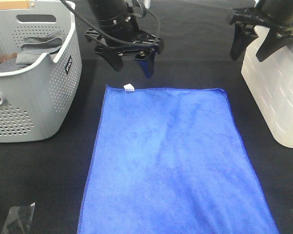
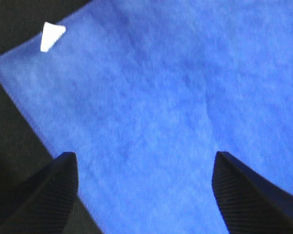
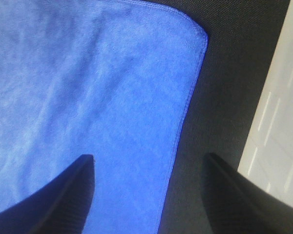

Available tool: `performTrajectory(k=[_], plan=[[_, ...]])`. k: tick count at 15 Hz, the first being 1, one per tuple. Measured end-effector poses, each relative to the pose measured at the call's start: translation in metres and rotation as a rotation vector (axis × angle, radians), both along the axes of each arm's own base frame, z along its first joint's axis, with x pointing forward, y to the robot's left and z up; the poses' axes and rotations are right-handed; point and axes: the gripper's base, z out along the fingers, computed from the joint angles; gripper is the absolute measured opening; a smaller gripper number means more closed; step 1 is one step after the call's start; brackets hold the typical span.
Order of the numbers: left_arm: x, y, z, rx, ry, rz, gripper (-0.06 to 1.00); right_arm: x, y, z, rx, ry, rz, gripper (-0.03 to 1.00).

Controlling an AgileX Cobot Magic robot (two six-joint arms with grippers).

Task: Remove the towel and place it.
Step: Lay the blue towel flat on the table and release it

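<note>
The royal-blue towel (image 1: 171,161) lies spread flat on the black table, its small white tag (image 1: 129,87) at the far left corner. My left gripper (image 1: 133,64) hangs open and empty above the towel's far edge near the tag; its wrist view shows the towel (image 2: 176,107) and tag (image 2: 51,35) between the open fingers. My right gripper (image 1: 254,48) is open and empty, raised beyond the towel's far right corner. Its wrist view shows that corner of the towel (image 3: 88,97) with the stitched edge.
A grey perforated laundry basket (image 1: 53,92) holding grey and brownish cloths stands at the left. A white bin (image 1: 276,92) stands at the right, also in the right wrist view (image 3: 278,136). A crumpled clear wrapper (image 1: 18,217) lies at the front left.
</note>
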Motion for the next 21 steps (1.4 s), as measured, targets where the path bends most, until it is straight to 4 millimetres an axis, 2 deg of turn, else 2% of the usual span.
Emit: performTrajectory(k=[2, 4, 5, 6, 9, 12, 14, 18, 21], plan=[[0.012, -0.007, -0.018, -0.01, 0.009, 0.029, 0.73, 0.008, 0.0, -0.016, -0.012, 0.031, 0.001, 0.64], [0.025, -0.01, -0.042, 0.01, 0.016, 0.08, 0.73, 0.017, -0.001, -0.017, -0.015, -0.05, -0.004, 0.64], [0.028, -0.01, -0.047, 0.011, 0.021, 0.096, 0.73, 0.019, 0.0, -0.017, -0.013, -0.061, -0.005, 0.64], [0.035, -0.003, -0.057, 0.013, 0.037, 0.139, 0.73, 0.02, 0.0, -0.019, -0.013, -0.065, -0.005, 0.64], [0.044, 0.012, -0.057, -0.028, 0.068, 0.188, 0.73, 0.023, 0.001, -0.016, -0.017, -0.08, 0.002, 0.64], [0.05, 0.023, -0.053, -0.05, 0.069, 0.205, 0.73, 0.028, 0.029, 0.003, -0.012, -0.142, 0.067, 0.64], [0.053, 0.031, -0.052, -0.051, 0.066, 0.221, 0.73, 0.027, 0.041, 0.005, -0.019, -0.149, 0.092, 0.64], [0.063, 0.052, -0.052, -0.046, 0.062, 0.266, 0.73, 0.037, 0.046, -0.036, -0.046, -0.063, 0.105, 0.64], [0.065, 0.055, -0.055, -0.048, 0.068, 0.272, 0.73, 0.048, 0.049, -0.066, -0.054, -0.018, 0.106, 0.64]])
